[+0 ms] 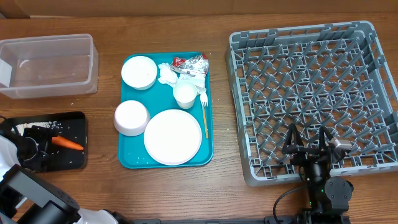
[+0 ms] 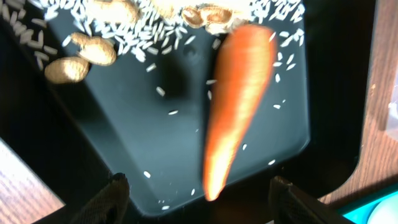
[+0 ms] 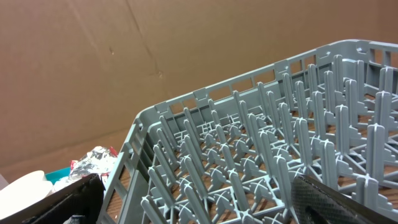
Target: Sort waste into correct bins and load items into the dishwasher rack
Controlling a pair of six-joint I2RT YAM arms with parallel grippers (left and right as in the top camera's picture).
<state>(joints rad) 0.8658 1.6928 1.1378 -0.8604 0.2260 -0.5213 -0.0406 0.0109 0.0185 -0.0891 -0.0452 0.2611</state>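
The orange carrot [image 2: 239,99] lies loose and blurred in the black tray [image 2: 124,124], among beige food bits [image 2: 93,51] and rice grains. My left gripper [image 2: 202,202] hovers over that bin [image 1: 74,127], open, its fingers wide on either side of the carrot's tip without touching it. My right gripper [image 3: 202,205] stands open over the near edge of the grey dishwasher rack [image 1: 314,93], holding nothing. The clear tub [image 1: 46,65] sits at the back left. On the teal tray [image 1: 208,152] are the plate [image 1: 173,137], two bowls [image 1: 139,72] [image 1: 131,117], cup [image 1: 185,95], fork [image 1: 204,115], napkins [image 1: 166,73] and foil wrapper [image 1: 189,63].
The rack's upright pegs [image 3: 267,155] rise just ahead of my right fingers. The foil wrapper [image 3: 93,160] shows past the rack's left wall. A strip of bare wood separates the teal tray from the rack and from the black tray.
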